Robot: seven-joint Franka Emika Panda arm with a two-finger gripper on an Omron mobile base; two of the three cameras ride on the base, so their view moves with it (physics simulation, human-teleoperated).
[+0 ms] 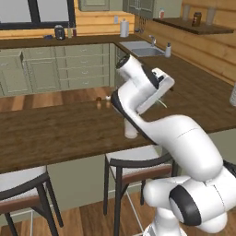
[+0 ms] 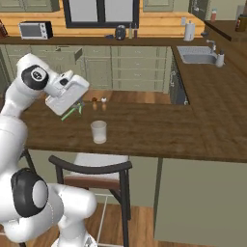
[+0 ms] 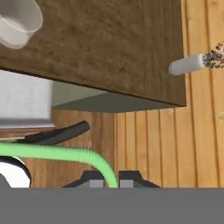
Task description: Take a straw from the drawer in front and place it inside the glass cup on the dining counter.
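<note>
From the left base view, the hand (image 1: 162,94) hung high in front of the dark wood desk (image 1: 55,129), partly masked by the arm's own wrist, with the straw (image 1: 162,102) showing as a thin green sliver below it. The glass cup (image 1: 131,130) stood near the desk's front edge, half hidden behind the forearm, so the arm itself could have knocked it over on any low sweep.

From the right base view, the hand (image 2: 72,103) was closed on the straw (image 2: 71,112), which slanted down and left, its free end high up in front of the desk (image 2: 159,125). The glass cup (image 2: 99,131) stood apart, to the right and nearer the edge. A slanted straw would likely have struck the rim unless brought upright first.

In the hand view, the fingertips (image 3: 94,180) pinched the straw (image 3: 57,153) at its very end; it curved away sideways. The glass cup (image 3: 17,22) sat in the far corner near the desk (image 3: 113,48) edge. So short a grip risked the straw pivoting or slipping, and a miss could have dropped it to the floor (image 3: 153,144)
</note>
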